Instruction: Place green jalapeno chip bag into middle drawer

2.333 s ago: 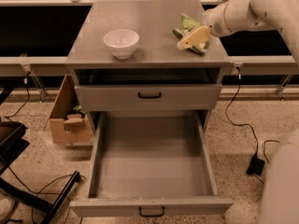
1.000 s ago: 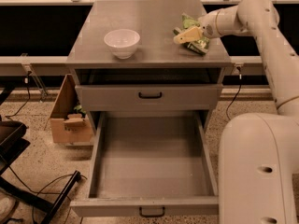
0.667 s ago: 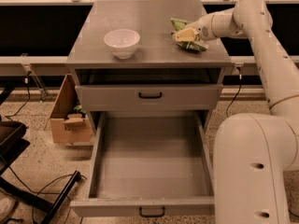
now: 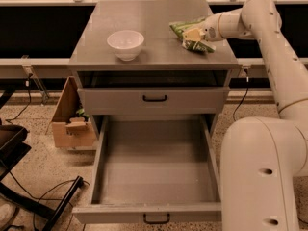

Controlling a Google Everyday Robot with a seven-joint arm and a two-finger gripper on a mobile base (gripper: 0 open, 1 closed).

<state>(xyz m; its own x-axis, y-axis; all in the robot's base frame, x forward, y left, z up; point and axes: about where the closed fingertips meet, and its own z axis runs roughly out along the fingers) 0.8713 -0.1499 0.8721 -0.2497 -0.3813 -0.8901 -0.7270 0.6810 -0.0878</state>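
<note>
On the flat grey cabinet top, the green jalapeno chip bag lies crumpled near the middle of the right edge, well apart from the white bowl at left centre; the cabinet stands on a speckled floor before a dark rail backdrop. The gripper sits against the bag from the right, the white arm reaching in over the right edge; whether it is clamped on the bag cannot be told. Below a closed upper drawer front, the middle drawer is pulled fully out, floor bare. A cardboard box and black cables occupy the floor at left; the robot body covers the lower right, just beside the drawer's right wall. Compared with 0.7 s ago, the bag's left end reaches slightly further left and the gripper has hardly moved; bowl and drawers are unchanged.
</note>
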